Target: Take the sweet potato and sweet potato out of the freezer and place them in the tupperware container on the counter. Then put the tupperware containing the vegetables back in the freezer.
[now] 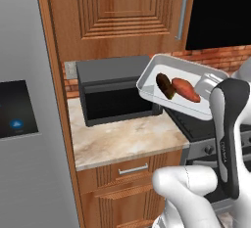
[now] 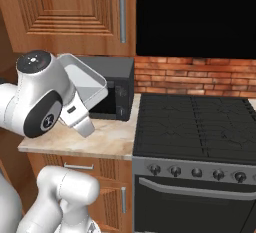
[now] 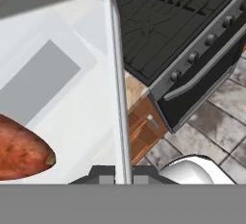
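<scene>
**Inspector:** Left base view, for your record: the tupperware container [image 1: 154, 73] is held aloft, tilted, over the counter [image 1: 122, 144] and just in front of the black microwave [image 1: 112, 92]. Both tubers lie inside it, touching: the darker sweet potato [image 1: 165, 85] at 9 o'clock of the orange-red sweet potato [image 1: 186, 89].

**Operator:** And the grip?

**Inspector:** Your gripper [image 3: 122, 179] has its fingers pressed nearly together, pinching the container's thin rim [image 3: 116, 74]. In the hand view that wall runs straight up from between the tips toward 12 o'clock. One reddish tuber end sits at 8 o'clock on the pale floor of the tray.

**Operator:** Surroundings?

**Inspector:** At 2 o'clock in the hand view you have the black stove top [image 3: 178, 21], its knobs, and tiled floor [image 3: 216, 122] below. In the right base view the arm's white joint [image 2: 42, 94] covers much of the container [image 2: 90, 84]; the stove [image 2: 195, 127] stands at 3 o'clock of it, brick wall [image 2: 200, 77] behind. The grey door with the black touch panel [image 1: 17, 107] stands at 9 o'clock in the left base view.
</scene>
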Available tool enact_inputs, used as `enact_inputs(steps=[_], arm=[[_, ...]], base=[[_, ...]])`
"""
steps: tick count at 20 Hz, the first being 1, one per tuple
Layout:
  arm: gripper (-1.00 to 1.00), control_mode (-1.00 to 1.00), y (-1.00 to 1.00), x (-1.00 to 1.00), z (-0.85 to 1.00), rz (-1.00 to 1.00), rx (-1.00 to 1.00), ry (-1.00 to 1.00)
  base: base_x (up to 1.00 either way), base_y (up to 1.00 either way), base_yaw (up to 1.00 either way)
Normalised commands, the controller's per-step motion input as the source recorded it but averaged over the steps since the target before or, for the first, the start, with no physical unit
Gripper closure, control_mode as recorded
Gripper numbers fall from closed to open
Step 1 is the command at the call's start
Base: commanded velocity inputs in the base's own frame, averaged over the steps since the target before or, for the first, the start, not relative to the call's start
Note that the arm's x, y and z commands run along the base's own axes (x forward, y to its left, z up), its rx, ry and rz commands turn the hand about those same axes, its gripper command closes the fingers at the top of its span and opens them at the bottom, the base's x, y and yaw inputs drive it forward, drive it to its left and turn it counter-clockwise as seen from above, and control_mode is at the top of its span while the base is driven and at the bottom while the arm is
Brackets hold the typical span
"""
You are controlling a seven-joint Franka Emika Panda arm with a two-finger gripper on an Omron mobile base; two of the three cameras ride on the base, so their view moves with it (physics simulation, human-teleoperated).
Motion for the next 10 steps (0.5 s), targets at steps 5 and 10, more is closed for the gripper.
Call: enact_inputs(steps=[5,10], arm=[[1.0,-1.0,0.0,-0.05,0.0,0.0,0.0,0.0],[1.0,-1.0,0.0,0.0,0.0,0.0,0.0,0.0]], base=[[0.0,0.0,0.0],[0.0,0.0,0.0]])
